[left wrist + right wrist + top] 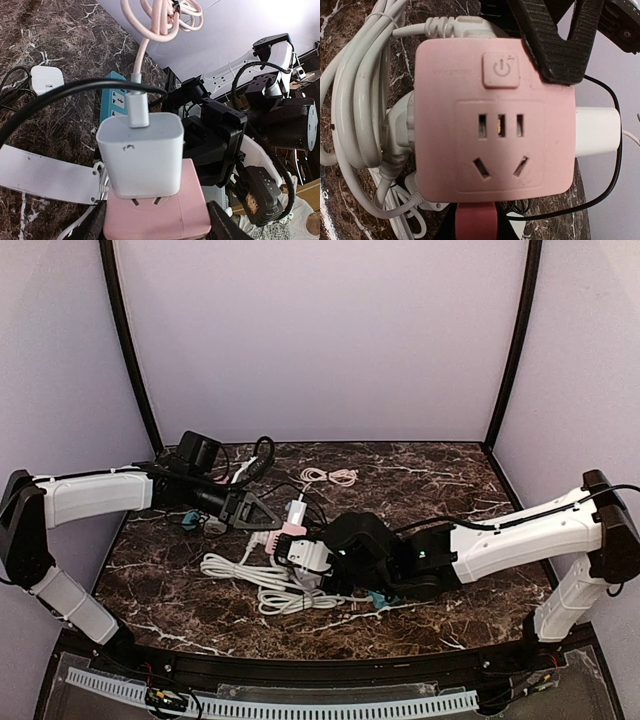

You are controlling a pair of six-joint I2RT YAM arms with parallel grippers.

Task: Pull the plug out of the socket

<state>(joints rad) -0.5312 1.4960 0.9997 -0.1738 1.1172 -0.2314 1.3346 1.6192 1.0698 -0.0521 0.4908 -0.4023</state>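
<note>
- white plug (140,152) is still in the side of the pink socket (492,120), no prongs peeking out; so not off yet
- left fingers (222,225) clamp the socket from both sides
- right fingers (476,220) are pinching the socket's edge; the actual pull looks left to do

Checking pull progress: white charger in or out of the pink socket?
In: white charger sits flush against pink socket, no prongs exposed.

Left wrist view cuts the socket (165,212) off at bottom (pins of the plug (142,152) fully buried).
</note>
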